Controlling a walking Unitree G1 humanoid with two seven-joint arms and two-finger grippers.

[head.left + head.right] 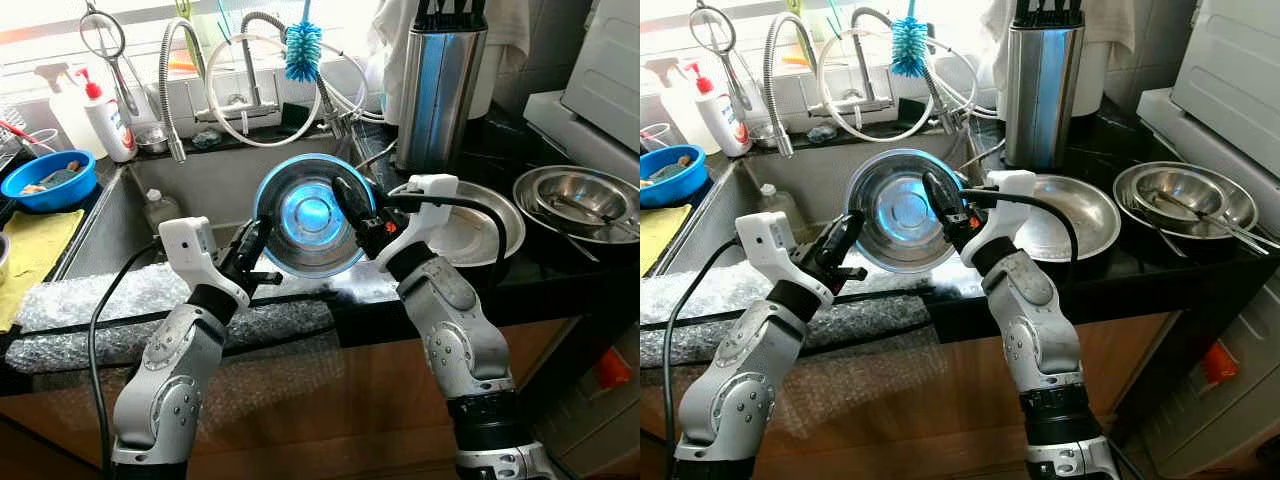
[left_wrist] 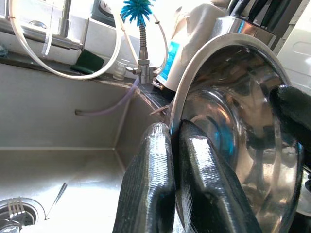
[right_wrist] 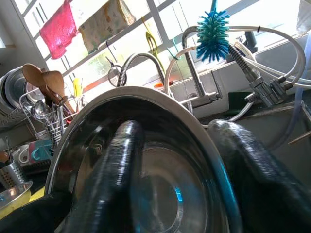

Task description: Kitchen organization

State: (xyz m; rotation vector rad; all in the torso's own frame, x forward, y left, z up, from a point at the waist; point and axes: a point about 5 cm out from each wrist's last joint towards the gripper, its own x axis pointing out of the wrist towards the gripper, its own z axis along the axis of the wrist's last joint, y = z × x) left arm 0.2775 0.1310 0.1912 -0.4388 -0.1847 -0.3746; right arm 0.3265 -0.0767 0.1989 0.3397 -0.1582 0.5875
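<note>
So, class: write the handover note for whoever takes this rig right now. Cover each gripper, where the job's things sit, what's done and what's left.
Left gripper: shut on the steel bowl's left rim.
Right gripper: shut on the bowl's right rim, one finger inside.
The bowl is held tilted, open side toward the camera, above the counter edge beside the sink.
A flat steel pan and stacked steel bowls sit on the counter to the right.
Done: bowl lifted in both grippers.
Left: set the bowl down; probably with the stack, though that is a guess.

Open sink basin below and behind the held bowl — passable. Blocked farther back by faucet hoses and, just right, a knife block — pans beyond.
</note>
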